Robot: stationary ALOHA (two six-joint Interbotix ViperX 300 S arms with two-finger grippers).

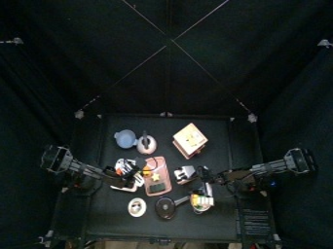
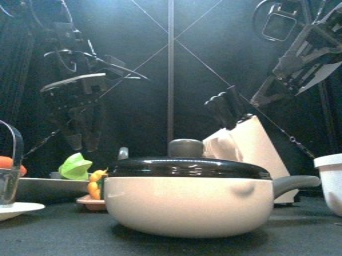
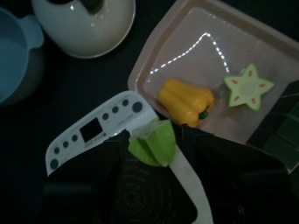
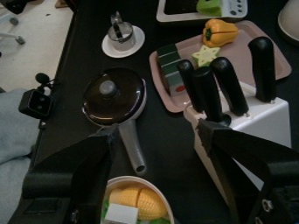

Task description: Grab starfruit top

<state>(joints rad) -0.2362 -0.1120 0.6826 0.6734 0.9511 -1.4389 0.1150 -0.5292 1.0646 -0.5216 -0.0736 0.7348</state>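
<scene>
The starfruit (image 3: pixel 247 86) is a pale yellow-green star slice lying on a pink tray (image 3: pixel 198 48), beside a yellow bell pepper (image 3: pixel 187 101). It also shows in the right wrist view as the starfruit (image 4: pixel 207 55) on the tray (image 4: pixel 163 68). My left gripper (image 3: pixel 163 175) hangs open to the left of the tray, short of the starfruit and holding nothing. A white cooktop and a green piece (image 3: pixel 155 144) lie just under it. My right gripper (image 4: pixel 163 166) is open and empty over the table's front right.
A white teapot (image 3: pixel 82 26) and a blue bowl (image 3: pixel 14 52) sit beyond the tray. A knife block with black handles (image 4: pixel 233 79) borders the tray. A lidded pan (image 4: pixel 114 96), a bowl of yellow food (image 4: pixel 135 199) and a small plate (image 4: pixel 121 37) lie nearby.
</scene>
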